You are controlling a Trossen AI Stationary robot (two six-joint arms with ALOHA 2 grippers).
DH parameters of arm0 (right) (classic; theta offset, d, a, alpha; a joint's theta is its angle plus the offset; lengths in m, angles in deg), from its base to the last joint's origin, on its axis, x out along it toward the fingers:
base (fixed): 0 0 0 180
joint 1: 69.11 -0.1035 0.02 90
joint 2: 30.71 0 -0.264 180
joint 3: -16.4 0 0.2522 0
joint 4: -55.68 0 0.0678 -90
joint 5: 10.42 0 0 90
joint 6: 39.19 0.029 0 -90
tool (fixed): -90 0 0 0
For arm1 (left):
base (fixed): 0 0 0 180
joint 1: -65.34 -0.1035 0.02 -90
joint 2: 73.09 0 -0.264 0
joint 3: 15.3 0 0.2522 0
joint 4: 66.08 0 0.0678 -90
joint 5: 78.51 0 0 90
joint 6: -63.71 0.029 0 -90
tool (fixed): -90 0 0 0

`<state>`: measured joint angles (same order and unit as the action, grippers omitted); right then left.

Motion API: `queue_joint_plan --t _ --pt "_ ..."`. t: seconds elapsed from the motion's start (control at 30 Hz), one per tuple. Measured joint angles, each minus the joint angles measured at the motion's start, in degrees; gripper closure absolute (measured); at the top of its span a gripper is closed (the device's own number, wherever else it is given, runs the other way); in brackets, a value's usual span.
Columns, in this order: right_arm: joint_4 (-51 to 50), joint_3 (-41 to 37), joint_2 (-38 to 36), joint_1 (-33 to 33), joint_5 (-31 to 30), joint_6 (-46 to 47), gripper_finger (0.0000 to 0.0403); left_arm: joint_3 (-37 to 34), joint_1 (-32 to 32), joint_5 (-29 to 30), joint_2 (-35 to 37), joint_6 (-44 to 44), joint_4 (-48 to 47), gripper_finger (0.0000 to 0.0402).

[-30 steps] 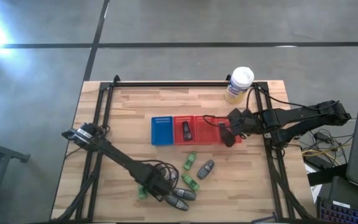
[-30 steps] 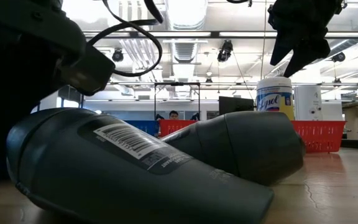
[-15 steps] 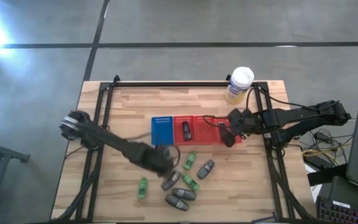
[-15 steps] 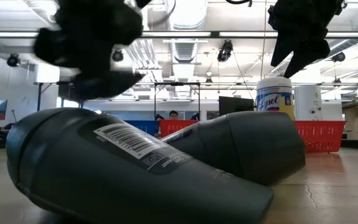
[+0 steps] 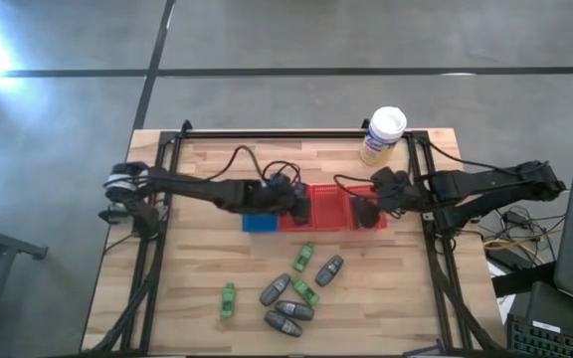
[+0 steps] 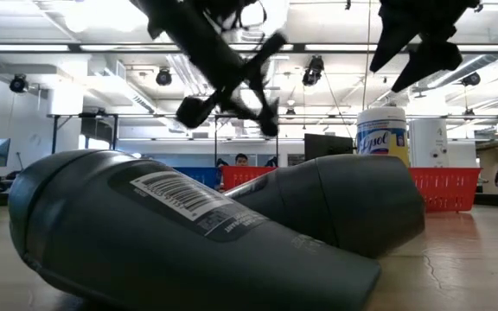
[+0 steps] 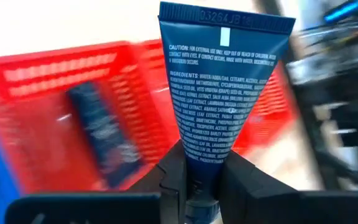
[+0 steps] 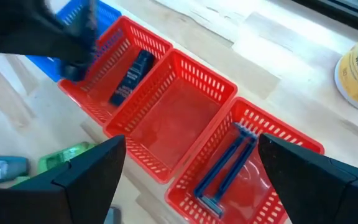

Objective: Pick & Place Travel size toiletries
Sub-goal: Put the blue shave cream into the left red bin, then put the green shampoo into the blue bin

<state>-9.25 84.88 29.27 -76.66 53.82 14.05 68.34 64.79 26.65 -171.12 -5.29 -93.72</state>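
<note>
My left gripper (image 5: 294,196) hangs over the left compartment of the red tray (image 5: 338,224), shut on a dark blue tube (image 7: 222,87). A second dark tube (image 7: 98,130) lies in that compartment, and a blue razor (image 8: 225,168) lies in the right one. My right gripper (image 5: 364,212) hovers open over the tray's right end. Green packets (image 5: 303,257) and grey oval containers (image 5: 292,310) lie flat on the table toward its near edge. My left gripper pinches the tube's narrow cap end (image 7: 197,163) between its two fingers (image 7: 173,177). The fingers slant down toward the table's right and lie along the tube. Its flat crimped end (image 7: 225,18) sticks out ahead of them. The tube is lifted clear above the tray.
A blue tray (image 5: 259,223) adjoins the red tray's left side, partly under my left arm. A tall canister with a white lid (image 5: 383,134) stands at the far right. In the low view two grey containers (image 6: 188,225) fill the foreground.
My left gripper has risen from the cluster by the near edge and swung toward the far edge and the right, ending over the red tray with the dark tube lifted clear. A green packet that the arm covered now shows.
</note>
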Motion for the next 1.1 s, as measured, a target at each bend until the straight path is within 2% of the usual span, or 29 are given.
queue_joint_plan --t 0.1,0.27,0.63,0.73,0.87,0.97,1.1 --pt "-0.1 -0.2 -0.9 0.0 -0.2 0.4 0.0039 0.0 -0.9 -4.0 -0.8 0.5 -3.7 0.0342" --pt "0.0 -0.3 -1.5 0.1 -1.5 0.8 0.0039 0.0 -1.7 -2.7 -1.7 -2.5 -7.2 0.0335" --pt "0.0 -0.5 -0.5 0.1 -2.8 1.4 0.0039 0.0 -2.8 -5.6 -2.7 -5.0 -9.1 0.0228" --pt "0.0 -0.5 -0.5 0.1 -2.9 1.7 0.0039 0.1 -2.7 -8.2 -1.7 -1.9 -9.1 0.0219" --pt "0.0 -0.6 -0.5 0.1 -2.9 1.7 0.0039 0.5 -0.5 -14.0 0.9 6.4 -9.5 0.0219" --pt "0.1 -0.6 -0.5 0.1 -2.9 1.7 0.0039 0.5 1.9 -15.5 3.3 6.2 -13.9 0.0219" --pt "0.1 -0.6 -0.5 0.1 -2.9 1.8 0.0039 0.5 6.0 -15.3 5.7 2.5 -25.3 0.0219"
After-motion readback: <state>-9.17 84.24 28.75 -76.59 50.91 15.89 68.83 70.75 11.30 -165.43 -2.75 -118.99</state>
